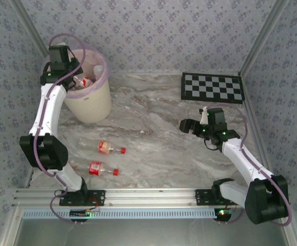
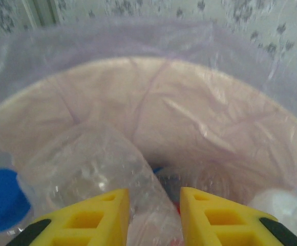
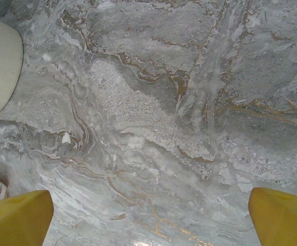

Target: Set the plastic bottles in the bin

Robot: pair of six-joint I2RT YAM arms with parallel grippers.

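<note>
Bottles bound for the bin: my left jaws hang over its pink-lined mouth at the far left of the desk, their yellow fingers narrowly apart above a clear bottle that lies among others in the bag; whether they pinch anything I cannot tell. My right jaws stand wide open with nothing between them, over bare marble near the checkerboard. The step in hand, as I judge it, is the drop into the bin. Doing it well means letting go only over the middle of the bag, then rising straight up so that no finger snags the liner or tips the bucket. The count: one bin, one checkerboard, and two bottles on the desk, the farther bottle and the nearer bottle, both red-labelled, red-capped and lying on their sides between the bin and my left base. Inside the bin I make out a blue cap and several clear bodies, too jumbled to number.
</note>
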